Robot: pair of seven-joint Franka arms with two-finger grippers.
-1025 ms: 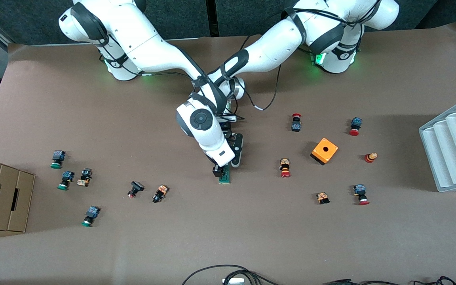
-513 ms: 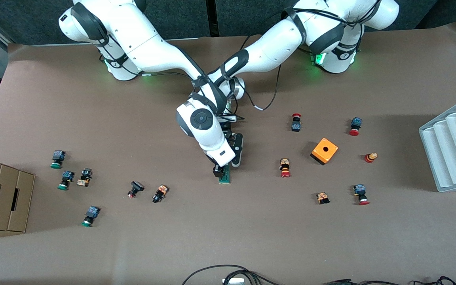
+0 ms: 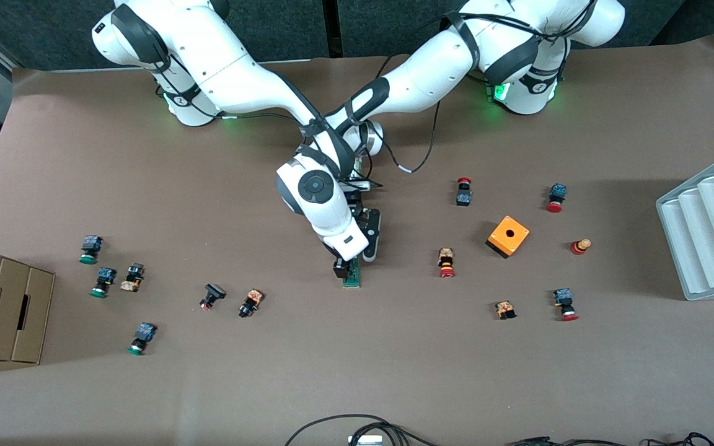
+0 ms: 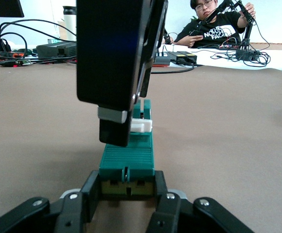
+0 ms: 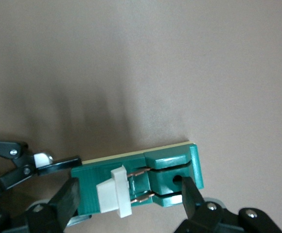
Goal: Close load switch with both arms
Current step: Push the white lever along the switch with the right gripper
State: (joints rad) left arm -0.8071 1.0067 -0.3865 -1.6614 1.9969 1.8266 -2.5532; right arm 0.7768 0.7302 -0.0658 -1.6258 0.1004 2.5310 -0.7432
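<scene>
Brown paper across the table (image 3: 394,371). Black cables (image 3: 344,427) at the edge nearest the front camera.

Farther in, toward the right arm's end: cardboard box (image 3: 4,310) at the table's edge, green-capped buttons (image 3: 137,338) scattered beside it, two more small buttons (image 3: 250,303) between those and the middle. Toward the left arm's end: red-capped buttons (image 3: 563,304) spread about, orange cube (image 3: 508,236) with a hole in its top among them, ribbed white tray (image 3: 710,229) at the table's edge.

Near the table's middle: load switch (image 3: 351,277), dark green, flat on the paper, long axis running from the front camera toward the bases. White lever (image 5: 113,191) standing up from its top, two thin metal blades between lever and green clip block.

Right gripper (image 5: 127,194) directly over the switch, pointing down, fingers spread wide along its length, lever between them, nothing clamped. From the left wrist view, one of its fingers just beside the lever; contact not clear.

Left gripper (image 4: 126,190) low at the switch's end farther from the front camera, pinched tight on both sides of the green body.

Farthest back: both arms reaching in from green-lit bases, crossing above the middle of the table.
</scene>
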